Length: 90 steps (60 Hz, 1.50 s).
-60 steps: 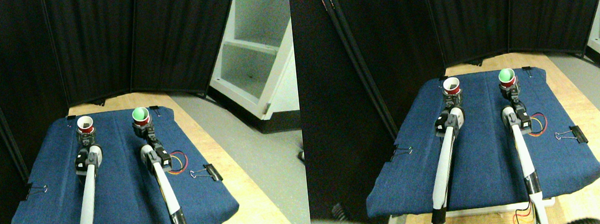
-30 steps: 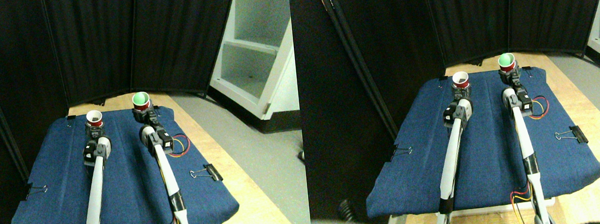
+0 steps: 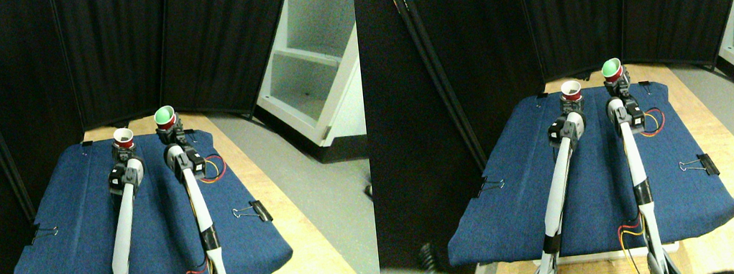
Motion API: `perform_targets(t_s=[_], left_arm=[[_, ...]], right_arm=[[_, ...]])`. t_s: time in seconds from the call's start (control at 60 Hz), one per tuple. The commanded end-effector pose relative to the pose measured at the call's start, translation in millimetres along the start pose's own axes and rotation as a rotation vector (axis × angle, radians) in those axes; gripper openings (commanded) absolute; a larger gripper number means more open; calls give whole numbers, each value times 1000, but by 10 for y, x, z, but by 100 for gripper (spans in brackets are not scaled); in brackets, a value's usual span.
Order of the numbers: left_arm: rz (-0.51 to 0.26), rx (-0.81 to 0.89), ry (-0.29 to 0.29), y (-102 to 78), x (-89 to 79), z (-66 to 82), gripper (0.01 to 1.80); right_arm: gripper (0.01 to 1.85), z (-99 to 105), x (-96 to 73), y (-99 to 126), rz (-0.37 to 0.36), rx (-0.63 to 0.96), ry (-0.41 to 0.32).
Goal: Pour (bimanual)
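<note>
Receiving cup: a red cup with a white inside [image 3: 123,137] is being held upright above the far edge of the blue cloth pad [image 3: 81,244], so its mouth is kept open to the pour.
Pouring cup: a red cup with a green inside [image 3: 164,117] is being held just right of the receiving cup, higher, and is being tilted toward it.
Left gripper [image 3: 123,152]: being kept clamped round the receiving cup's base.
Right gripper [image 3: 170,133]: being kept clamped round the pouring cup.
Contents: cannot be told.
</note>
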Motion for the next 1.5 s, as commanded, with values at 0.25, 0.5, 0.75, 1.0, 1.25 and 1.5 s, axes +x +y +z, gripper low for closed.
perform_targets(t_s=[0.25, 0.5, 0.75, 1.0, 1.25, 1.5], left_arm=[[-37, -16, 16, -137, -36, -89, 33], [-31, -1, 12, -95, -4, -108, 33], [-36, -33, 41, -124, 3, -136, 33], [-46, -12, 60, -189, 19, -195, 33], [-32, -32, 88, -241, 35, -271, 33], [-26, -33, 81, -212, 46, -282, 33]], right_arm=[[33, 56, 89, 272, 105, -36, 11], [33, 74, 156, 343, 122, -60, 38], [33, 19, 173, 409, 98, -139, 67], [33, -37, 188, 418, 91, -140, 73], [33, -84, 176, 461, 121, -240, 87], [36, -61, 160, 502, 153, -418, 103]])
